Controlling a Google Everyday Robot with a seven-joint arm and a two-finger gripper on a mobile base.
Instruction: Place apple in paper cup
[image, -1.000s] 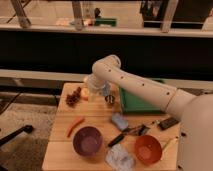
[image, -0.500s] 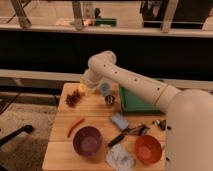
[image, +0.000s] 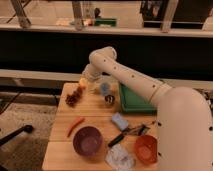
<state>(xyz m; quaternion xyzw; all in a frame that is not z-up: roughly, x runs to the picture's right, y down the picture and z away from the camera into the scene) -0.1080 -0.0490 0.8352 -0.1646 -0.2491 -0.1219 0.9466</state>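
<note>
The apple (image: 82, 81) is a small, pale-glowing yellow fruit at the back left of the wooden table (image: 100, 117), just above the dark red grape bunch (image: 74, 96). My gripper (image: 91, 81) hangs down from the white arm (image: 125, 75) directly to the right of the apple. I cannot tell whether it holds the apple. The paper cup is hidden; the wrist covers the spot between the apple and the blue-grey cup (image: 105, 88).
A small metal cup (image: 109, 99) and a green board (image: 132, 100) sit at the back right. An orange carrot (image: 76, 126), purple bowl (image: 87, 141), blue sponge (image: 120, 121), black tool (image: 127, 135), orange bowl (image: 146, 148) and crumpled white wrap (image: 120, 157) lie toward the front.
The arm has swung left, and the gripper has moved from above the cups toward the table's back left corner. The apple now shows at its left side.
</note>
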